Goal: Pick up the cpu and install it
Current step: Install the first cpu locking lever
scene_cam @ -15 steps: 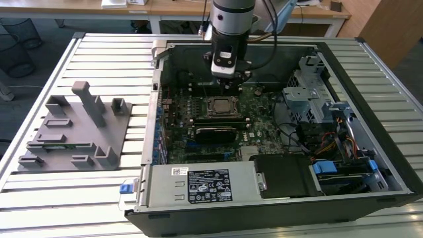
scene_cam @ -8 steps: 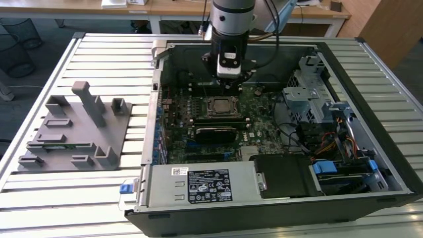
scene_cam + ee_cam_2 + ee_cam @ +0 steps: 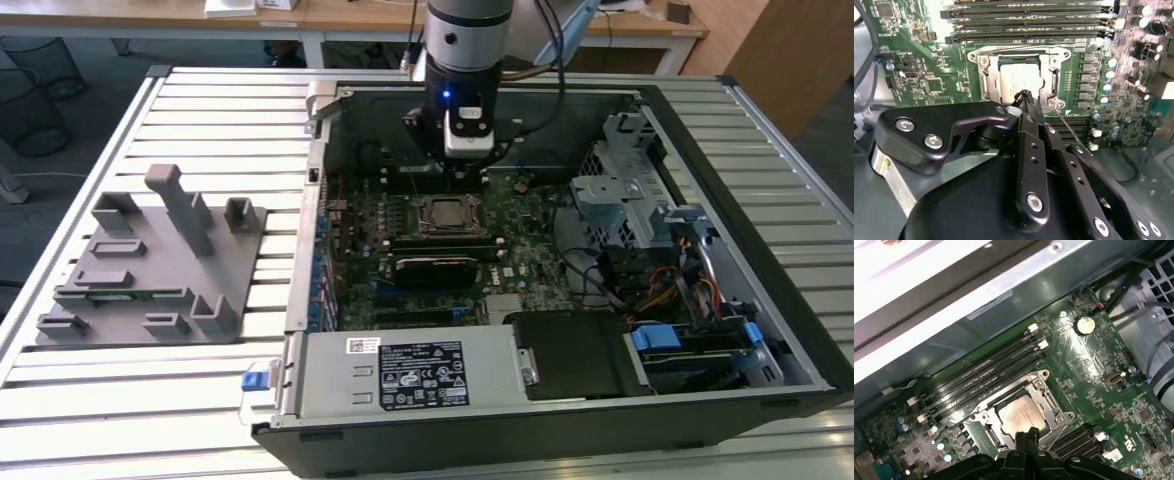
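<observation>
The cpu (image 3: 1021, 82) sits flat in the socket (image 3: 985, 80) on the green motherboard (image 3: 919, 65) of an open computer case (image 3: 801, 330), just past the gripper (image 3: 1026, 96), whose black fingers (image 3: 1029, 130) are pressed together and hold nothing. In both wrist views the fingertips hang above the chip's near edge; whether they touch it cannot be told. The chip (image 3: 1021, 416) is a small, thin square with a pale silvery top plate, ringed by the socket's metal frame (image 3: 1051, 400), with rows of dark memory slots (image 3: 989, 372) beside it. In the exterior view the case lies on a slatted metal table (image 3: 214, 110), a grey parts holder (image 3: 154, 260) at the exterior view's left, wooden desks (image 3: 334, 15) behind.
</observation>
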You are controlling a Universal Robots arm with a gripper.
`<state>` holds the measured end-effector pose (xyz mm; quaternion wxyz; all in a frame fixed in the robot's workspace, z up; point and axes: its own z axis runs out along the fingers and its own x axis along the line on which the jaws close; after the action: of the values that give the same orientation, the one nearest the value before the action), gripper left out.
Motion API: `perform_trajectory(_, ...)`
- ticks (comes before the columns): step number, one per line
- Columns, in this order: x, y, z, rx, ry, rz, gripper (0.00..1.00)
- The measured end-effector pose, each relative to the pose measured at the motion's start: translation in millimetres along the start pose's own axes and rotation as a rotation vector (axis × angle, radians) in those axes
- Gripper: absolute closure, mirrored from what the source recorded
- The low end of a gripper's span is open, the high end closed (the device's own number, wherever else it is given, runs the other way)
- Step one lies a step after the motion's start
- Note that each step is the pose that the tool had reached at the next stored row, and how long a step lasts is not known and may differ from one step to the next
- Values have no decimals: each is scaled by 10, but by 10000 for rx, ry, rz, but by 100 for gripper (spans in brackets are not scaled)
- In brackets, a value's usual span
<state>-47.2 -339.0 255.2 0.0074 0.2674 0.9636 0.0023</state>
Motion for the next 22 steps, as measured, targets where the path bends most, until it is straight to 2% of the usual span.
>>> perform_trajectory(12, 2, -2, 18, -28, 19, -2158, 89)
perform_trajectory(19, 154, -93, 17, -32, 18, -2249, 89)
perform_trajectory(22, 160, -96, 21, -36, 22, -2714, 89)
